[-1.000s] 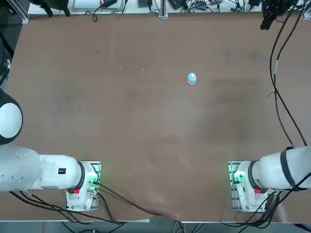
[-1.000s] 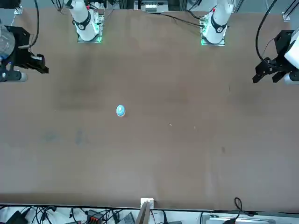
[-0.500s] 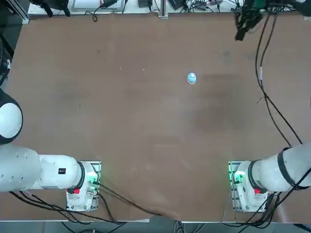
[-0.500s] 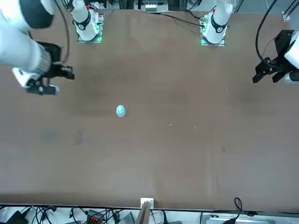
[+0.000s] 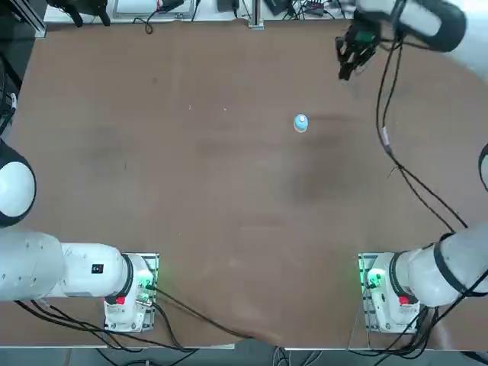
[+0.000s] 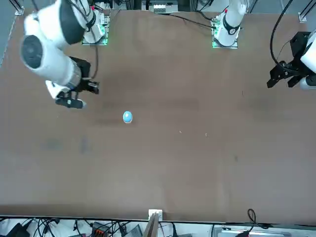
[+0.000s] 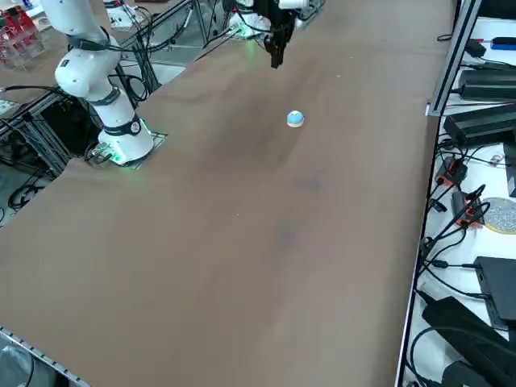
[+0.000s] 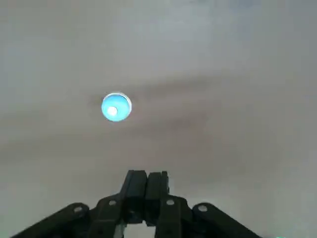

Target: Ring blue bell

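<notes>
The right arm's tool is hanging clenched, its two black fingers pressed flat together with nothing between them, as the wrist view is showing. In the overhead view the tool is hovering above the tabletop, off to the robot's right of the bell, near but clearly apart. The front view is showing the same gap, with the tool sitting high and to one side of the target.

The blue bell is standing alone on open tabletop, upright, with its small pale button facing up at the crown of the dome. The side view is showing it with nothing around it.

Judging by its look, the bell is probably light and hard-shelled, with a smooth rounded top, so a sideways or off-centre nudge is likely to skate it across the wood rather than sound it. No grasp seems called for: the joined fingertips are best used as a single blunt point, coming straight down on the button, with a short, gentle press.
</notes>
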Controlling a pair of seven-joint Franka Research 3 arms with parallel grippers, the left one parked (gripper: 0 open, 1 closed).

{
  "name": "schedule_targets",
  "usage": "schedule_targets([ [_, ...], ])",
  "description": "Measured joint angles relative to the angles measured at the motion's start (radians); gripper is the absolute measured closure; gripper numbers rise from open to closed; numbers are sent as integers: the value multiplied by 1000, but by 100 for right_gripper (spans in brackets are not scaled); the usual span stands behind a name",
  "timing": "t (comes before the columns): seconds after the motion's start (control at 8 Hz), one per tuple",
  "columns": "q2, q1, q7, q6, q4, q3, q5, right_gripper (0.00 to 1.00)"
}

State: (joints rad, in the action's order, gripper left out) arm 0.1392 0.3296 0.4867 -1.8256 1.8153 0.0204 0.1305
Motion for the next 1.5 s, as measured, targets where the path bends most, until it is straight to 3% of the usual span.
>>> schedule_targets([
  [0.38, 34, 51, 57, -127, 64, 0, 0, 99],
  [1.12, 200, 168, 206, -393, 82, 0, 0, 99],
  [1.5, 255, 179, 219, -488, 102, -3, -1, 99],
])
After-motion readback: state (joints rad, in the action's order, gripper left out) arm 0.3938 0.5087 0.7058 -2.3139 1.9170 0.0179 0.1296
